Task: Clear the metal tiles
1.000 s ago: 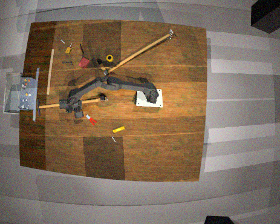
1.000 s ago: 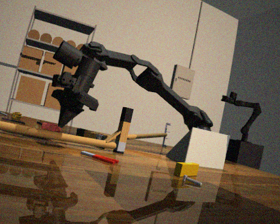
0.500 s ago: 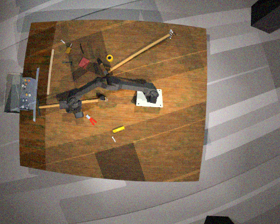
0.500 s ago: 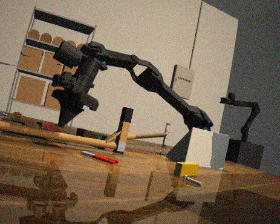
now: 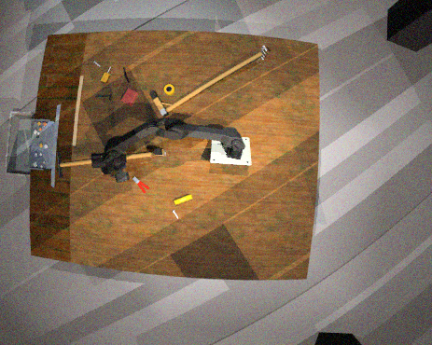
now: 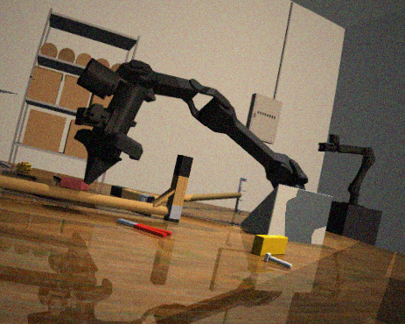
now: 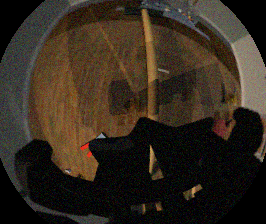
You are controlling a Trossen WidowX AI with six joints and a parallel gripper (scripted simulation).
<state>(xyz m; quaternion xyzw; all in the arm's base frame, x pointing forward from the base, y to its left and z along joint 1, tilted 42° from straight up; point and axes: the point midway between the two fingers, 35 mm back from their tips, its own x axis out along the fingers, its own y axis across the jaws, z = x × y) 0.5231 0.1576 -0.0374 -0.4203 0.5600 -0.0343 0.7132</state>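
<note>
The wooden counter [image 5: 274, 186] [image 6: 205, 279] [image 7: 58, 110] had a glossy, streaked brown top. Taking the white base block [image 5: 216, 159] [image 6: 278, 215] as landmark, a yellow block [image 5: 183, 200] [image 6: 270, 245] lay near it, with a small silver bolt [image 5: 175, 214] [image 6: 278, 261] just beside that block. Red-handled pliers [image 5: 142, 185] [image 6: 148, 228] [image 7: 86, 147] lay farther from the base block, and a yellow ring [image 5: 165, 90] sat across the counter from the pliers.
</note>
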